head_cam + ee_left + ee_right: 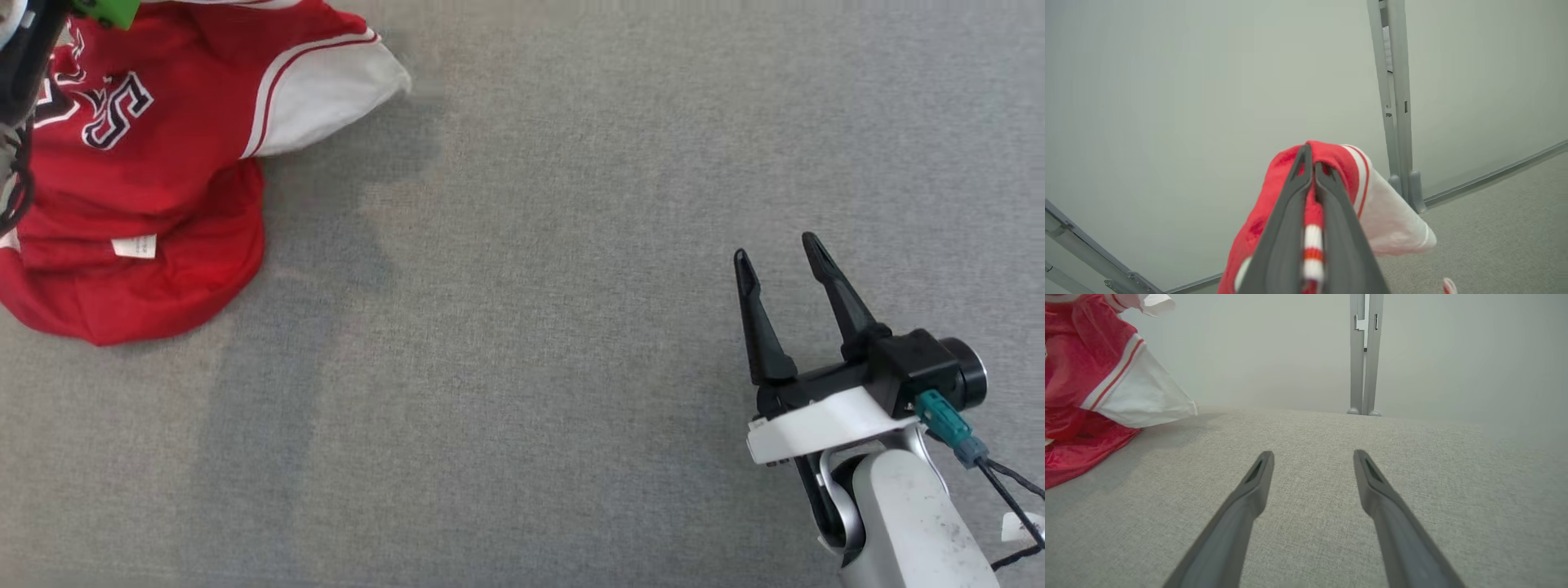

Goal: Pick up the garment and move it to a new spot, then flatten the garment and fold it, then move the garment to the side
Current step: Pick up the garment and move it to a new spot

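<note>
The garment is a red jersey with white sleeves, striped trim and dark letters, bunched at the far left of the grey surface. My left gripper is shut on a fold of the garment, which drapes over its fingers with a white sleeve hanging to the right. In the head view dark parts and a green piece of the left arm show at the top left corner. My right gripper hovers open above bare fabric at the lower right, far from the jersey. The right wrist view has the garment at its left, partly raised, and the right gripper with nothing between its fingers.
The grey fabric surface spreads wide between the garment and my right arm. A pale wall with a grey upright post stands beyond the surface's far edge. A small white label shows on the jersey's lower fold.
</note>
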### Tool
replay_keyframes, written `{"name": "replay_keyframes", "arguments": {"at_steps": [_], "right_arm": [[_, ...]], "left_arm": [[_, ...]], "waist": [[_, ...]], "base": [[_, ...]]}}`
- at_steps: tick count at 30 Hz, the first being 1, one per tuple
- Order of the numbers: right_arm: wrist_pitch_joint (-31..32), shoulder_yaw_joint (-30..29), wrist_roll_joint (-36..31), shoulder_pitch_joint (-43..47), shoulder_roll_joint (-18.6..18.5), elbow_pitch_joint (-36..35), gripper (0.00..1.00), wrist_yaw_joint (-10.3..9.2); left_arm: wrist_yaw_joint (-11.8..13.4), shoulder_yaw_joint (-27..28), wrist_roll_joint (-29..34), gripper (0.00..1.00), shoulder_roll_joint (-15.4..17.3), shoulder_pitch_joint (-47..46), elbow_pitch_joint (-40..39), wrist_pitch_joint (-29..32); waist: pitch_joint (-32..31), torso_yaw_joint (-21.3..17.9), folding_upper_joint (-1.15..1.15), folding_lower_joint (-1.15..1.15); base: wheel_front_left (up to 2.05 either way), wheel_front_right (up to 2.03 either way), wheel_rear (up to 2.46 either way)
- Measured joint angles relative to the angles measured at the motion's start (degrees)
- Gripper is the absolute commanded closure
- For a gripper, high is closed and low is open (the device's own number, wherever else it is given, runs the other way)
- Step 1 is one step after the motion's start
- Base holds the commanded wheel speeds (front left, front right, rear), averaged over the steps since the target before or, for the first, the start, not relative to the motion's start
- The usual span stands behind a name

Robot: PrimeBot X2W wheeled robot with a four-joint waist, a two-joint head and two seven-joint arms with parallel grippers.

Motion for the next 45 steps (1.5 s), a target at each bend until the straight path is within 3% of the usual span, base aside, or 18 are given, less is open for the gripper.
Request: {"name": "replay_keyframes", "arguments": {"at_steps": [10, 25, 33, 41, 42, 43, 45], "right_arm": [[0.0, 0.97, 4.26, 3.1, 0.67, 0.19, 0.0, 0.01], [0.0, 0.79, 6.54, 5.72, 0.67, -0.23, 0.0, 0.0], [0.0, 1.36, 7.2, 5.42, 0.65, -0.79, 0.0, 0.0], [0.0, 3.16, 7.44, 2.85, 0.68, -0.85, 0.0, 0.0], [0.0, 3.14, 7.25, 2.86, 0.67, -0.71, 0.0, 0.0], [0.0, 3.04, 7.04, 2.87, 0.67, -0.63, 0.0, 0.0], [0.0, 3.04, 6.91, 3.02, 0.68, -0.64, 0.0, 0.0]], "left_arm": [[0.11, -3.65, 1.3, 1.0, -0.94, -3.03, -6.72, 6.49], [0.11, -9.35, -1.12, 1.0, -9.02, -1.41, -7.32, 9.14], [0.1, -16.89, -0.71, 1.0, -14.9, 12.73, 0.05, 3.58], [0.71, -20.87, 2.53, 1.0, -20.85, 19.17, 14.23, -8.13], [0.71, -20.94, 2.7, 0.38, -21.3, 19.16, 15.15, -9.24], [0.73, -20.96, 3.07, 0.0, -21.89, 19.17, 16.28, -10.55], [1.0, -20.52, 3.09, 0.0, -22.63, 19.18, 17.89, -12.22]], "waist": [[-6.14, -8.33, 0.0, 0.0], [-11.39, -23.13, 0.0, 0.0], [-10.04, -26.42, 0.0, 0.0], [-4.36, -26.44, 0.0, 0.0], [-4.07, -26.3, 0.0, 0.0], [-3.89, -26.04, 0.0, 0.0], [-3.84, -25.55, 0.0, 0.0]], "base": [[0.0, 0.0, 0.0], [0.0, 0.0, 0.0], [0.0, 0.0, 0.0], [0.0, 0.0, 0.0], [0.0, 0.0, 0.0], [0.0, 0.0, 0.0], [0.0, 0.0, 0.0]]}}
